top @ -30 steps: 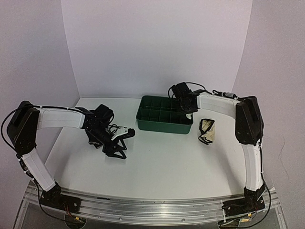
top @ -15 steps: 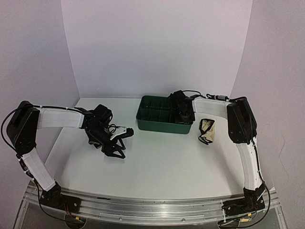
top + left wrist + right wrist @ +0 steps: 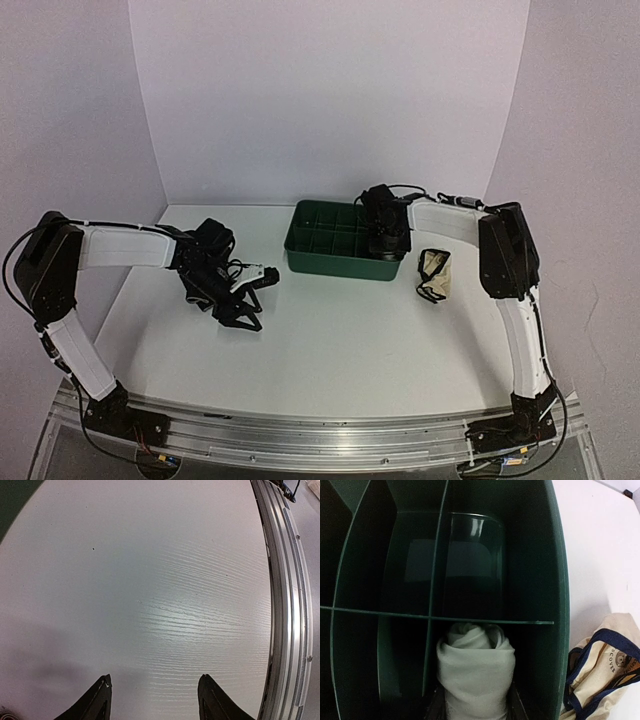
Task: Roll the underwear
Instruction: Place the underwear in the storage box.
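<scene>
Releasing the cream-white roll [image 3: 475,665] in a compartment of the green tray [image 3: 561,605] near the worktop's [image 3: 330,345] far edge, the right gripper [image 3: 476,711] is risking unrolling it if cloth snags on release

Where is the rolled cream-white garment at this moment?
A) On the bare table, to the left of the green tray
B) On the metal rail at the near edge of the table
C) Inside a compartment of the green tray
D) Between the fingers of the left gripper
C: the right wrist view shows the cream-white roll standing inside a compartment of the green tray, behind a divider and next to the tray's end wall.
</scene>
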Motion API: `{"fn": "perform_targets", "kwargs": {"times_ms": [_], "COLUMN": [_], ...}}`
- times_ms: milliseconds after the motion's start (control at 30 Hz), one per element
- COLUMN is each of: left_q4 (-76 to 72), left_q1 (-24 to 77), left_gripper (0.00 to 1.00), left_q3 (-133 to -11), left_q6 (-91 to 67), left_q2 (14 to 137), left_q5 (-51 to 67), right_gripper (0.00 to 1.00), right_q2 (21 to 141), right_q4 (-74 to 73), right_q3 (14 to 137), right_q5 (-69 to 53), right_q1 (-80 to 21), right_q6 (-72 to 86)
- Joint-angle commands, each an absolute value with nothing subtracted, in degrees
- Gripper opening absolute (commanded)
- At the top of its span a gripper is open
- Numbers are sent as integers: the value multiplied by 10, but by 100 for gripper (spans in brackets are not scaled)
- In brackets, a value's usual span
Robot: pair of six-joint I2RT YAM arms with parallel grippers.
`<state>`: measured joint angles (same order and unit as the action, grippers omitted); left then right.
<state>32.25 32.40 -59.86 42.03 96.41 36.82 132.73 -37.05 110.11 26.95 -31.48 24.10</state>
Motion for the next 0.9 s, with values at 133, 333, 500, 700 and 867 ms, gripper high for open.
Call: {"fn": "perform_targets", "kwargs": {"times_ms": [133, 333, 500, 700, 867], "left_q4": [309, 311, 310, 306, 303], "left_q1": [316, 315, 314, 314, 314], "left_gripper": [58, 58, 58, 58, 58], "left_q3": [-633, -637, -637, -645, -645], "left_q6": [428, 431, 431, 428, 427], "left_q2": [988, 993, 998, 1004, 1008], "left_q5": [370, 374, 376, 379, 380], "right_gripper": [42, 43, 39, 13, 6], "right_q2": [1299, 1262, 1256, 1287, 1327], "right_q4": [-396, -399, -399, -399, -401], "right_q3": [1134, 1146, 1151, 1162, 1172], "right_q5": [246, 251, 255, 212, 182], "right_q1": [-317, -318, -314, -290, -284], "right_q6": [198, 177, 166, 203, 218]}}
